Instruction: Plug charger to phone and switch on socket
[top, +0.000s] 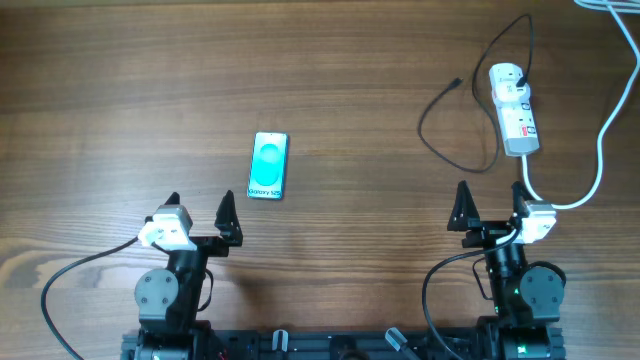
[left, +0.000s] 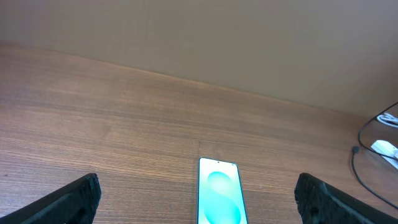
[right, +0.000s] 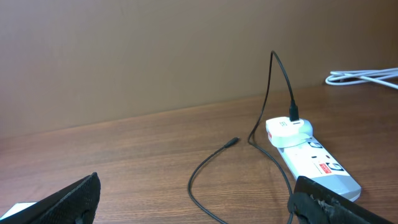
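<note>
**Phone Lying Unplugged, Both Grippers Standing Wide**

The phone (top: 268, 166) is lying flat and face up on the wooden table (top: 120, 90), just ahead of the left gripper (top: 200, 208). Its teal screen is showing a lighter oval, and the words "Galaxy S25" are running along the end nearer the robot. In the left wrist view the phone (left: 219, 190) is sitting between the two dark fingertips (left: 78, 198), touching neither.

The socket (top: 514, 110) is resting on the far right of the table, well apart from the phone. Small red markings are showing on its white top, but they are too small to read. A black plug (right: 293, 114) is sitting in the outlet at its far end. From that plug the charger (top: 428, 140) is arching up and then looping across the wood to the left of the socket. Its connector tip (right: 232, 142) is lying loose on the table, joined to nothing. A thick white cord (top: 600, 150) is curving away from the socket's near end toward the far right corner.

The left gripper is standing wide, holding nothing. The right gripper (top: 490, 205) is likewise spread wide and gripping nothing, with the socket lying just ahead of it and to its right.
</note>
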